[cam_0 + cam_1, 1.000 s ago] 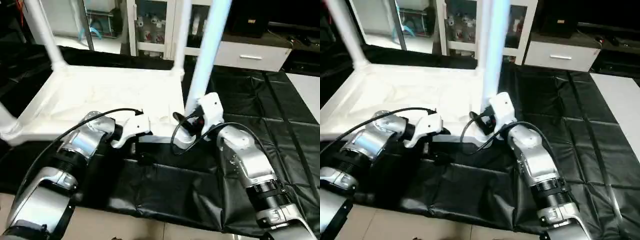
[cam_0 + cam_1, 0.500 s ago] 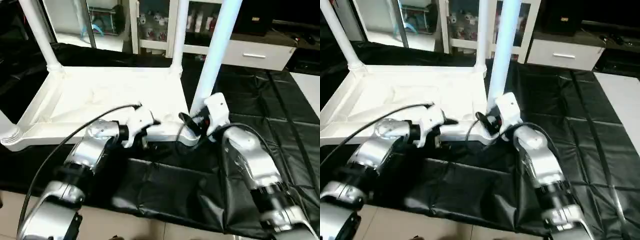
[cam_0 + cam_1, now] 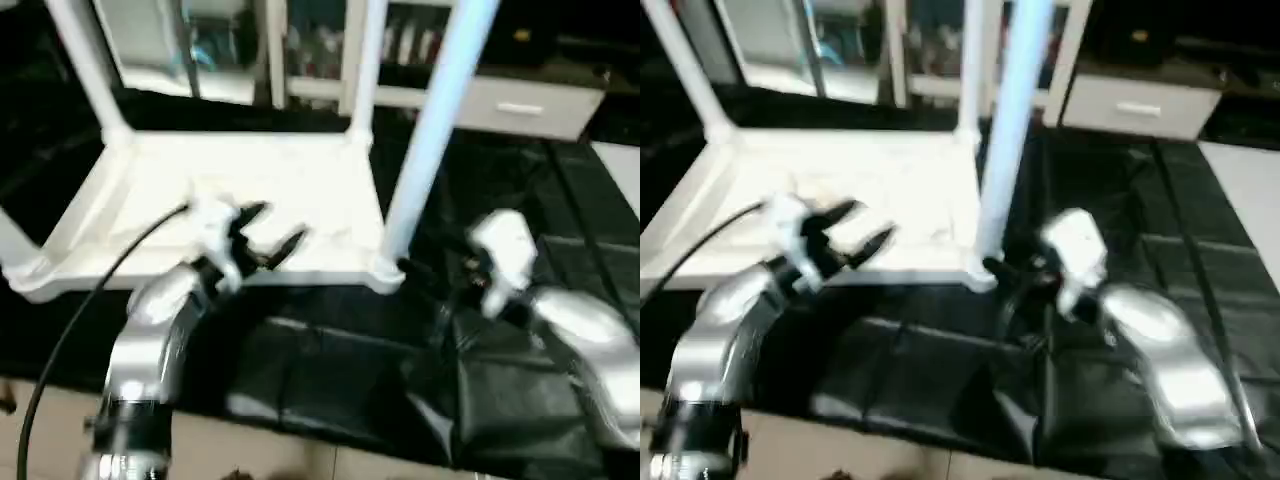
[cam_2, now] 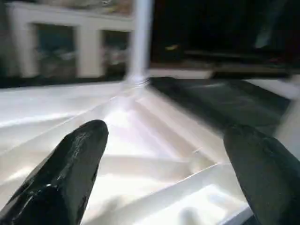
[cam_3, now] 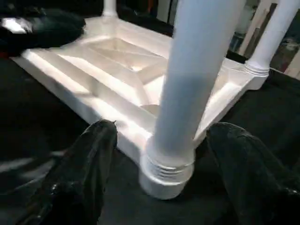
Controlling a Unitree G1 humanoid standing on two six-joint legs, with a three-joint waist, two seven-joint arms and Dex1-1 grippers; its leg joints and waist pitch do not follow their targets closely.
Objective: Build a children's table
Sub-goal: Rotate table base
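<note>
Table top: white plastic, lying upside down on the bench, ribbed underside facing up.
Near-right leg: white tube, upright in the corner socket of the table top nearest the right tool.
Far legs: two more tubes upright at the far corners of the table top, one at far left, one at far right.
Bench: draped in black sheeting, creased; table top set on it.
Surroundings: white cabinet with a drawer beyond the table top; glass-fronted shelving behind the far legs.
Left tool: fingers spread wide, empty, above the near rim of the table top, pointing across the ribs.
Right tool: fingers wide apart, one on each side of the near-right leg's base, not touching it; nothing held.
Cable: black, running along the left forearm, near the table top's front edge.
</note>
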